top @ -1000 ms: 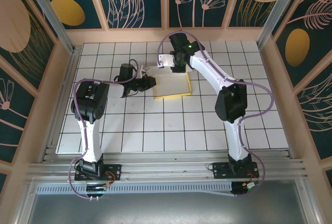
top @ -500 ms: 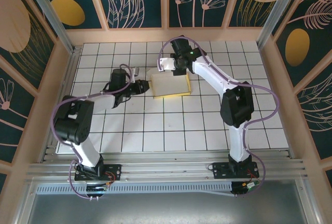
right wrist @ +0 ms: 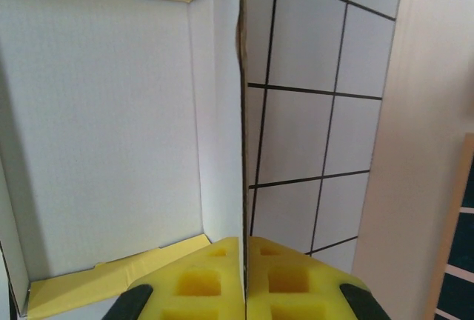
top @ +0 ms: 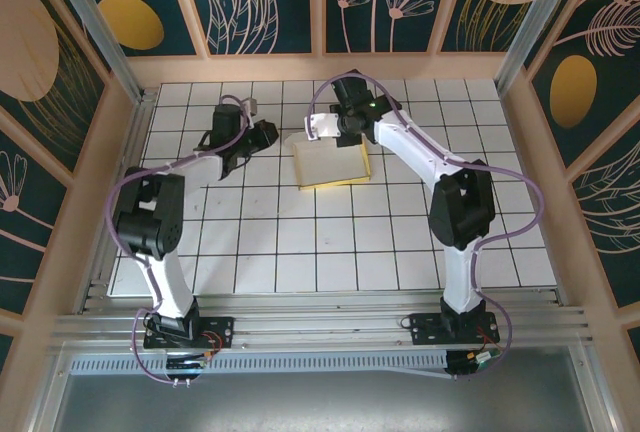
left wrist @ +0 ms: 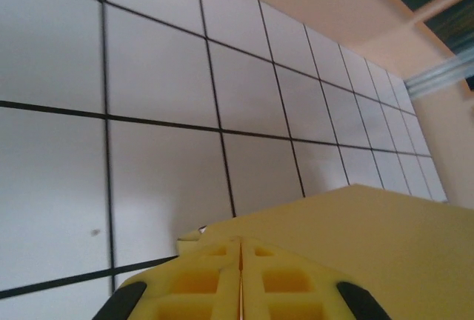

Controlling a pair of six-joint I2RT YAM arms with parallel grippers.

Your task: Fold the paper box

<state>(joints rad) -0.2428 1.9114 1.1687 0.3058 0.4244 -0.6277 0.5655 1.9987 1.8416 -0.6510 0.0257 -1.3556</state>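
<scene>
The paper box (top: 330, 164) lies open on the tiled table, pale inside with yellow edges. My right gripper (top: 340, 135) reaches over its far side. In the right wrist view this gripper (right wrist: 243, 240) is shut on a thin upright wall (right wrist: 241, 112) of the box, beside the white interior (right wrist: 104, 135). My left gripper (top: 268, 133) sits a little left of the box, apart from it. Seen from the left wrist, its pads (left wrist: 240, 242) meet with nothing visible between them. The box's yellow outer face (left wrist: 370, 238) lies just beyond them to the right.
A wooden wall (right wrist: 415, 150) rises close behind the right gripper. Wooden side walls (top: 85, 202) enclose the tiled table (top: 350, 242). A metal rail (top: 320, 327) runs along the near edge by the arm bases.
The left arm has swung away from the box's left edge toward the far left, and its jaws have closed. The right gripper keeps its hold on the box wall.
</scene>
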